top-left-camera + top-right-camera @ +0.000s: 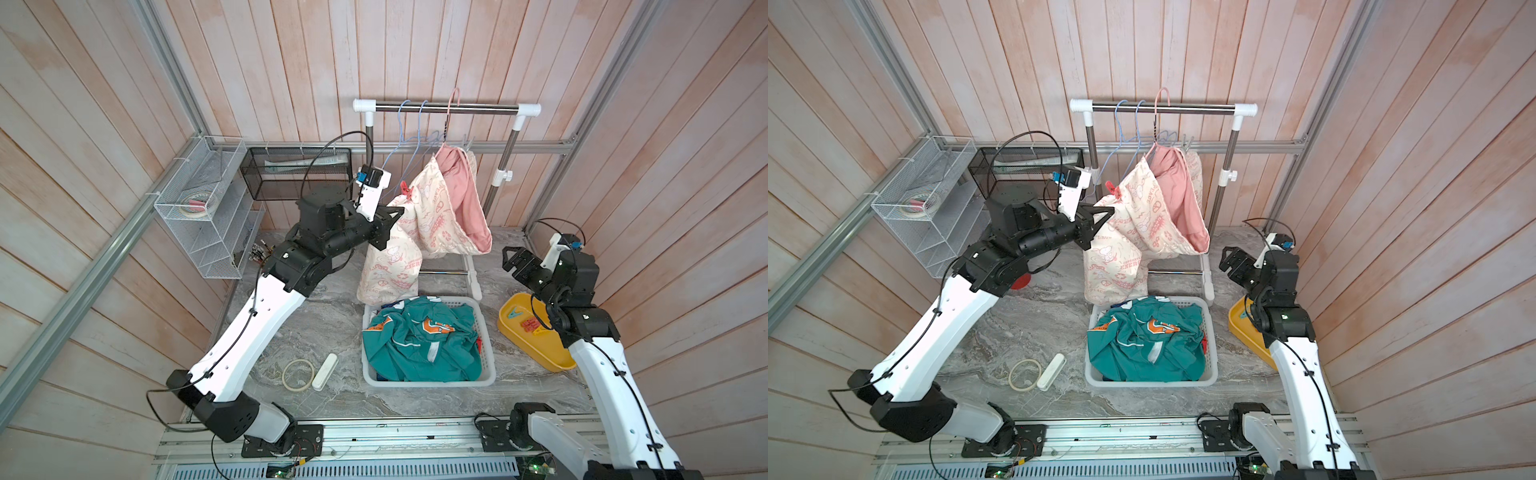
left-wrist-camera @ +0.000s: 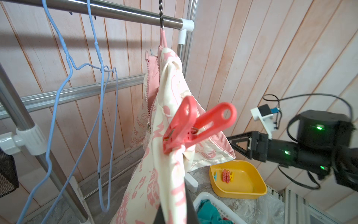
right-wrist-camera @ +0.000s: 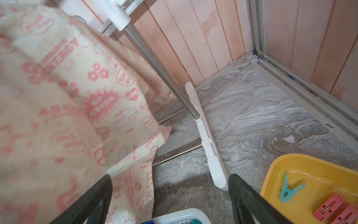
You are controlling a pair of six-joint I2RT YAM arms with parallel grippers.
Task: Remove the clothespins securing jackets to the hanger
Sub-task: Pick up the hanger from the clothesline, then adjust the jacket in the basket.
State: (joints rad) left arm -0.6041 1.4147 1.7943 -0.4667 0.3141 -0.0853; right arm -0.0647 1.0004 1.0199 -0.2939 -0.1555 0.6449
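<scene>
A cream jacket is printed all over with pink drawings and lettering, and its lining is plain pink. The clothespin on it is coloured red-coral. A teal jacket is marked with orange and white patches, and its basket is white. Coral, teal and yellow loose clothespins are seen against a yellow tray. Two wire hangers are coated pale blue, and a third hanger pink. The worktop is veined grey and white like marble.
</scene>
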